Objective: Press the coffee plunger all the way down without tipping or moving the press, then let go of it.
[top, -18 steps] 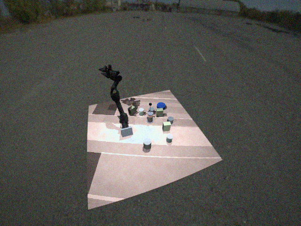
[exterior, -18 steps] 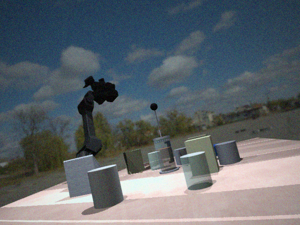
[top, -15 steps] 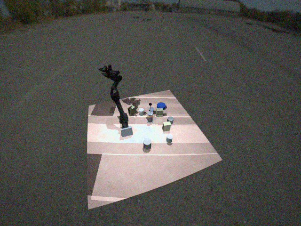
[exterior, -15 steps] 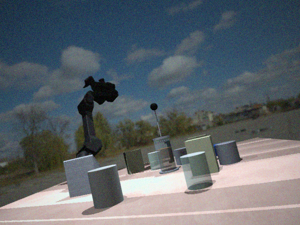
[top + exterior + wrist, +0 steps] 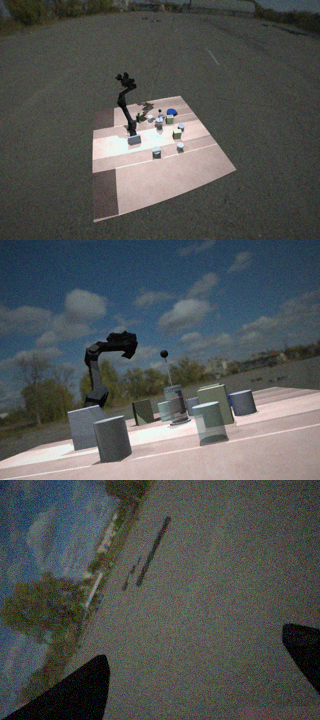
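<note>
The coffee press [image 5: 159, 124] [image 5: 178, 406] stands upright on the table, a clear cylinder with brown contents and a flat round base. Its black ball knob [image 5: 160, 110] [image 5: 164, 353] is high above the lid on a thin, fully visible rod, so the plunger is up. My gripper [image 5: 122, 75] [image 5: 196, 649] is open and empty, with its two dark fingers far apart in the wrist view. It is raised high above the arm's base, left of the press and touching nothing. The press is not in the wrist view, which shows ground, trees and sky.
A pale cup [image 5: 150, 118] [image 5: 164, 410] and a dark green box [image 5: 139, 117] [image 5: 144, 411] stand left of the press. Green boxes, grey cylinders and a blue round thing [image 5: 171, 112] stand right and behind. A grey block [image 5: 134, 139] [image 5: 85, 427] and dark cylinder [image 5: 156, 153] [image 5: 113, 440] stand in front.
</note>
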